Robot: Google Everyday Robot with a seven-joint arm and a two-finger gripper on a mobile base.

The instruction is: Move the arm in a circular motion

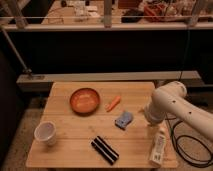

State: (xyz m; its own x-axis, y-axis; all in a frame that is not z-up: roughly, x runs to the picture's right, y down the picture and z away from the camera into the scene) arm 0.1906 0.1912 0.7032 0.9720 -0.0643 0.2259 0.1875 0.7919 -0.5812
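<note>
Pincer [150, 121] at the tip of your white arm [172, 100], low over the right side of the wooden table [75, 125], open or closed you cannot tell, blue block [123, 119] just left, white bottle [159, 146] nearer.

My arm [172, 102] bends in from the right. My gripper [150, 118] hangs low over the bench's [75, 125] right side, just right of a blue-grey block [123, 119] and beyond a white bottle [158, 145]. Leftward lie a carrot [113, 103], an orange bowl [84, 100] and a white cup [46, 133].
</note>
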